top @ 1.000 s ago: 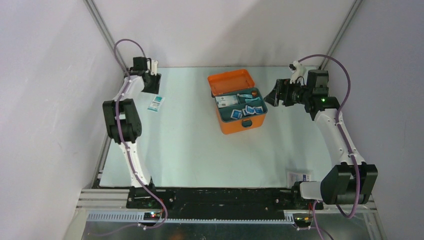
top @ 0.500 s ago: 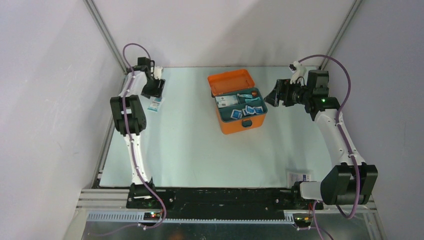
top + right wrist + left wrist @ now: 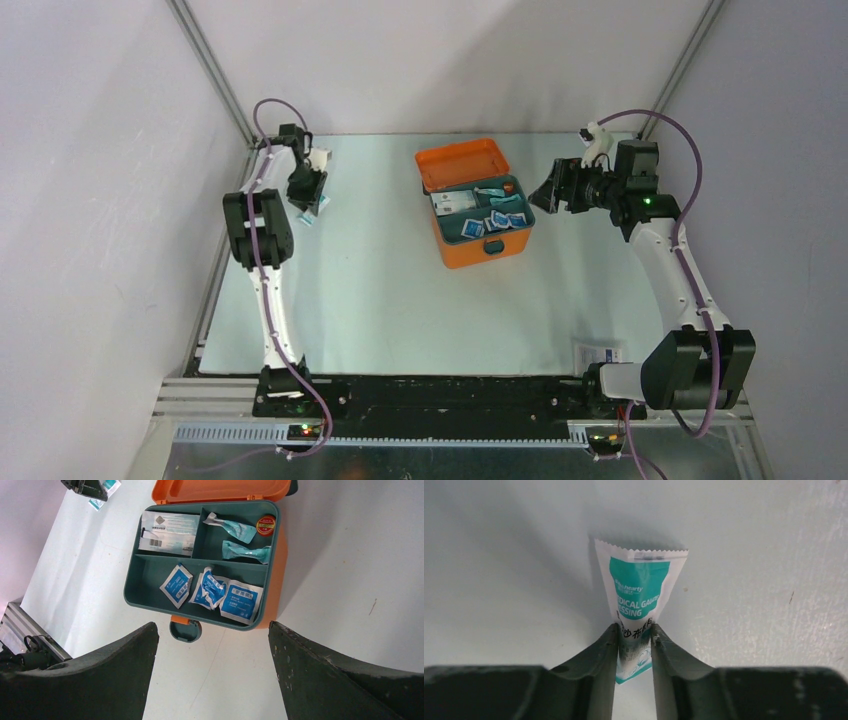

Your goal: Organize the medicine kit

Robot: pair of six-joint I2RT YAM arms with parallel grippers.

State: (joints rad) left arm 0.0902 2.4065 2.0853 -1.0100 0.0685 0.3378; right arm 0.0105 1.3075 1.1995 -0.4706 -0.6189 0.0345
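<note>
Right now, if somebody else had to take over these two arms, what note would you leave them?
Left tool: shut on a teal-and-white gauze dressing sachet, far left of the table, well away from the kit.
Right tool: open, empty, hovering beside the kit.
Bright orange plastic medicine kit: far centre, lid open. Its dark teal tray holds blue-and-white sachets, a white flat pack, teal-wrapped items and a small red round tin.
Done: those are sorted in.
Left: carry the gauze sachet to the kit, then probably close the lid. A white paper item lies at the near right edge.
</note>
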